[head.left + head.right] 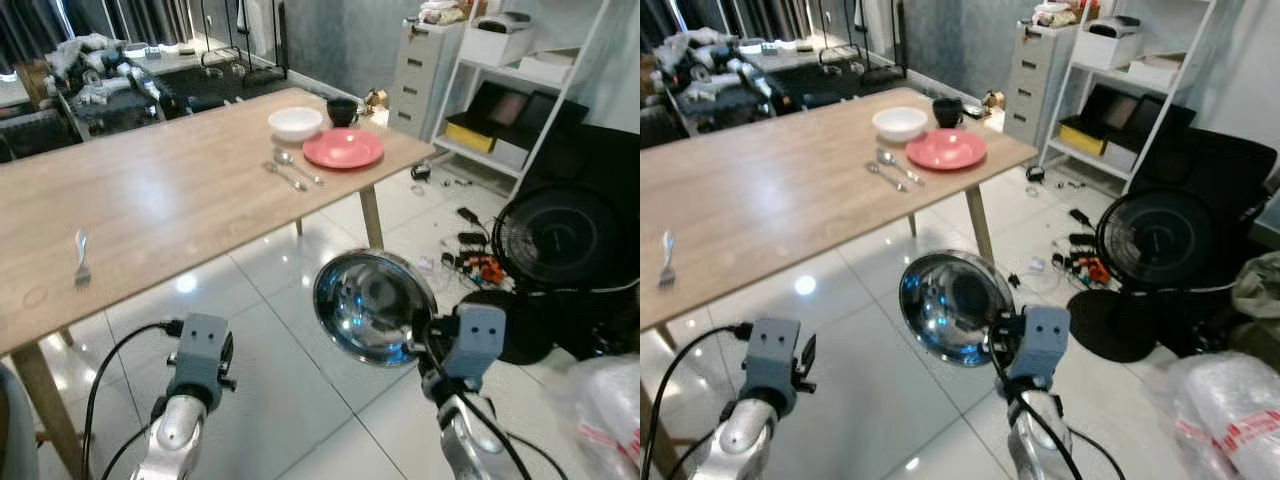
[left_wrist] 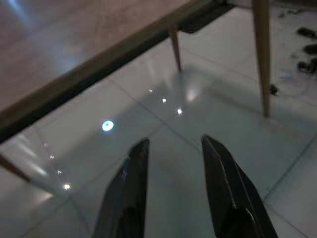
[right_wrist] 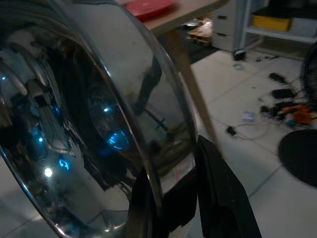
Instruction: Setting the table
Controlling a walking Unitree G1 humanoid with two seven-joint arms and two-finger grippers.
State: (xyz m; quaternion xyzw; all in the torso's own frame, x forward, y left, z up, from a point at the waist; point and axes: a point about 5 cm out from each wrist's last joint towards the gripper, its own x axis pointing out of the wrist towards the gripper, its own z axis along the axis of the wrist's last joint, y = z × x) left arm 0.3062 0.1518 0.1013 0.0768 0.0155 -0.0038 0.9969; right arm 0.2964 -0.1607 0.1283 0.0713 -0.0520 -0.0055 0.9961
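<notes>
My right gripper (image 3: 171,198) is shut on the rim of a shiny steel bowl (image 1: 368,305), held tilted on edge above the floor, in front of the table's near right leg. On the wooden table (image 1: 150,190) at its far right end lie a red plate (image 1: 343,148), a white bowl (image 1: 296,122), a black cup (image 1: 342,110) and two spoons (image 1: 290,170). A fork (image 1: 81,258) lies near the front left edge. My left gripper (image 2: 171,148) is open and empty, high over the tiles beside the table edge.
A black fan (image 1: 555,240) stands on the floor at right amid loose cables (image 1: 470,262). White shelving (image 1: 520,70) and a drawer unit (image 1: 420,75) stand behind. A plastic bag (image 1: 605,410) sits at lower right. White tiles (image 1: 280,380) stretch under me.
</notes>
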